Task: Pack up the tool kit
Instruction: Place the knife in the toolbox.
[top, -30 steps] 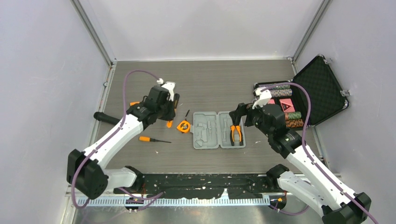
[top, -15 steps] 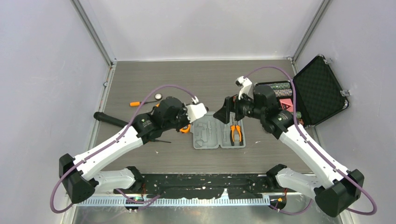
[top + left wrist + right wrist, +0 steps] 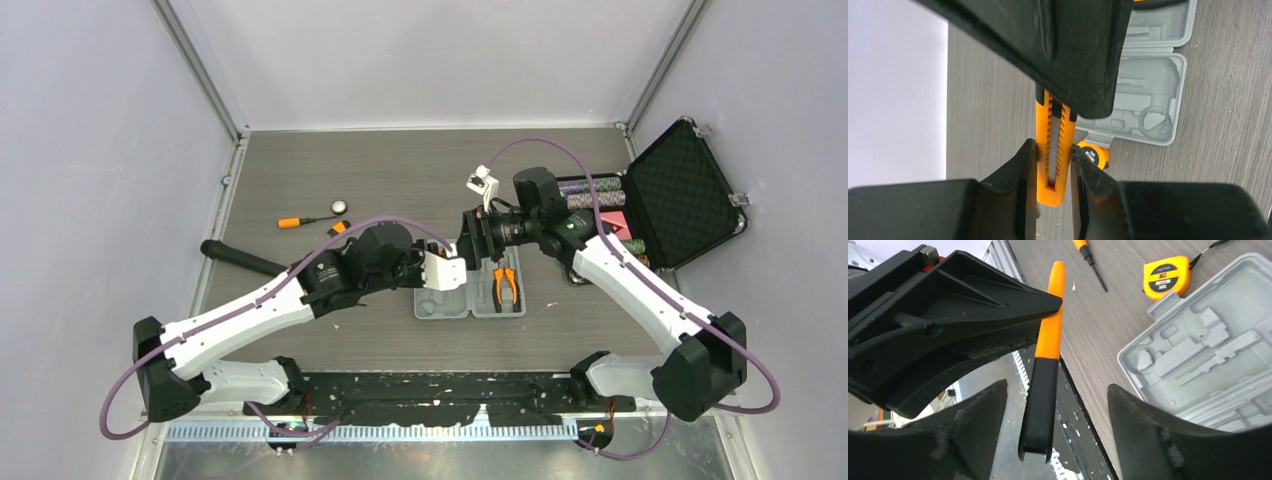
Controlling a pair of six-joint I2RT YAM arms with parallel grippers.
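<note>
So the left gripper (image 3: 1053,167) is clamping the utility knife (image 3: 1054,145) by its orange body and holding it up above the counter (image 3: 400,170), right over the far-left part of the open grey tool kit case (image 3: 440,303). The right gripper (image 3: 1055,410) is sitting with its jaws wide apart on either side of the knife's black end, not touching it. Looks like a handover to me. To do it well, I'd be closing the right gripper squarely on the black part and getting a firm pinch before the left one is letting go, otherwise the knife is dropping onto the case. Pose-wise, both arms are reaching in toward the middle, wrists roughly level, grippers facing each other nose to nose. The pliers (image 3: 505,285) are lying in the case's right half.
</note>
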